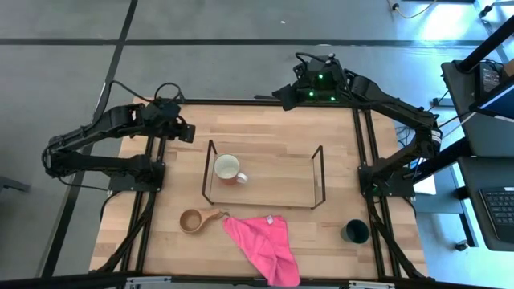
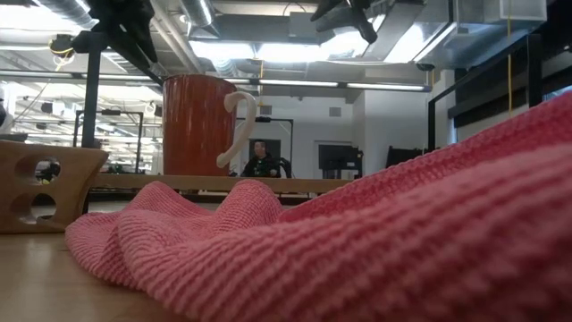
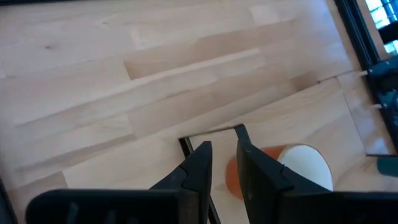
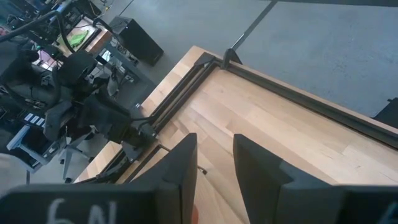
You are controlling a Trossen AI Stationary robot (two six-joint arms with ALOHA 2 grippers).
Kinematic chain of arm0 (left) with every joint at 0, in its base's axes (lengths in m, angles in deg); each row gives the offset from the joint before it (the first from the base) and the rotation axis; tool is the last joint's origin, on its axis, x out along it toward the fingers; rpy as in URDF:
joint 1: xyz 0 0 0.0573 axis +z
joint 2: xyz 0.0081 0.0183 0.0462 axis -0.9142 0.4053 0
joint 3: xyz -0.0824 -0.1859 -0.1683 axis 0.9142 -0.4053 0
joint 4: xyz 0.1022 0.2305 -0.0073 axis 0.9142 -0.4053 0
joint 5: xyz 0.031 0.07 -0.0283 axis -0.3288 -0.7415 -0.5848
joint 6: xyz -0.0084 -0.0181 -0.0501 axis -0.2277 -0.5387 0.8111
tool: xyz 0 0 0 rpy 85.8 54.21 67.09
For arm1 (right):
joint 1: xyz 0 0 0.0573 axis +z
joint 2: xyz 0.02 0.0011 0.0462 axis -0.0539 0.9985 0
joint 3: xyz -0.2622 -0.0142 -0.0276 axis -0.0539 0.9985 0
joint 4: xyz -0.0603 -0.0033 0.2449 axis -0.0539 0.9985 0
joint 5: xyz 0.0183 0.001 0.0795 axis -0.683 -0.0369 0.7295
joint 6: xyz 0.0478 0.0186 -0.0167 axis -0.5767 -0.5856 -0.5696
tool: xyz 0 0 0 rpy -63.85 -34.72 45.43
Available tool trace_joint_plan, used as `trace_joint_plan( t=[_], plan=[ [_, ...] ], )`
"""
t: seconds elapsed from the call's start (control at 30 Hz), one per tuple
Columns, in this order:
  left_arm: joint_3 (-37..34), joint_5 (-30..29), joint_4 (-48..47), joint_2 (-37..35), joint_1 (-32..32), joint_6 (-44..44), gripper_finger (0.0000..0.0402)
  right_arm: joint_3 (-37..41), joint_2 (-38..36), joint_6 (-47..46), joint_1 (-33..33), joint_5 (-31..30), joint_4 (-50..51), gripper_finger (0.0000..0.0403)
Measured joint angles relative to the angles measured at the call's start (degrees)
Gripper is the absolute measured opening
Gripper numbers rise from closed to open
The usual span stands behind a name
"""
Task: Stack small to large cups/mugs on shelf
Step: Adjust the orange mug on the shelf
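Observation:
The black rod shelf [image 1: 265, 199] stands mid-table. The reddish mug [image 1: 229, 168], white inside, stands upright within the shelf's left end; it also shows in the low view [image 2: 201, 125] and the left wrist view [image 3: 298, 168]. The tan wooden cup [image 1: 193, 221] stands on the table near the front left. The dark green cup [image 1: 354, 232] stands at the front right. My left gripper [image 1: 186, 131] hovers over the far left of the table, part open and empty [image 3: 222, 165]. My right gripper [image 1: 281, 94] hovers at the table's far edge, part open and empty [image 4: 214, 162].
A pink cloth [image 1: 261, 241] lies crumpled at the front, between the wooden cup and the green cup; it fills most of the low view [image 2: 357, 241]. A large black frame [image 1: 365, 144] edges the table. A person [image 2: 261, 159] sits far behind.

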Motion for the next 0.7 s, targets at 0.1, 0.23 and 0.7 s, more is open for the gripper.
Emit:
trace_joint_plan(
  t=[0.1,0.23,0.7],
  plan=[
    [0.0,2.4,0.0,0.0,-0.1,1.2,0.0069,0.0,0.0,0.1,0.0,0.0,0.0,0.0106],
    [0.0,3.6,0.0,0.0,-1.9,3.9,0.0069,0.0,0.0,0.1,0.0,0.0,0.0,0.0106],
    [0.0,0.1,-4.5,0.0,-8.6,9.7,0.0069,0.0,0.0,-4.3,0.0,-1.0,-0.4,0.0106]
  ],
)
